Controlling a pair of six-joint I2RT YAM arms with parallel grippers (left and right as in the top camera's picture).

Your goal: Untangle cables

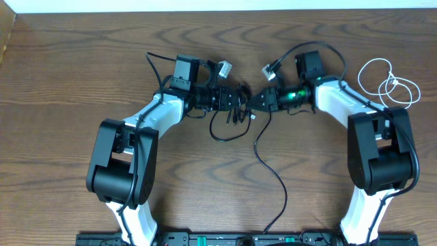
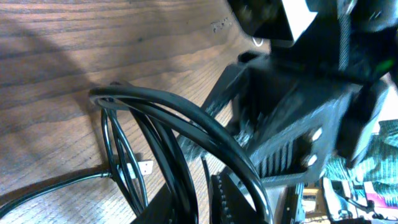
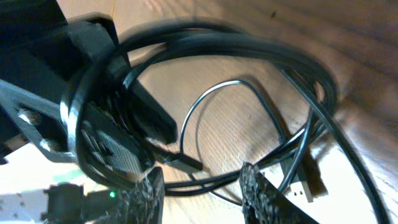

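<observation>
Your left gripper [image 1: 237,100] clamps the black cable [image 1: 263,154] loops mid-table | your right gripper [image 1: 258,101]: fingers apart, strands between | white cable [image 1: 390,83] coiled far right, well apart.

Overhead, I see the surface [image 1: 82,82] evenly and brightly lit, with soft shadows beside the arms [image 1: 130,157]. Near my right pincer the black cable [image 2: 186,124] is blurred; glare whitens wood right of my right pincer [image 3: 202,190].
</observation>
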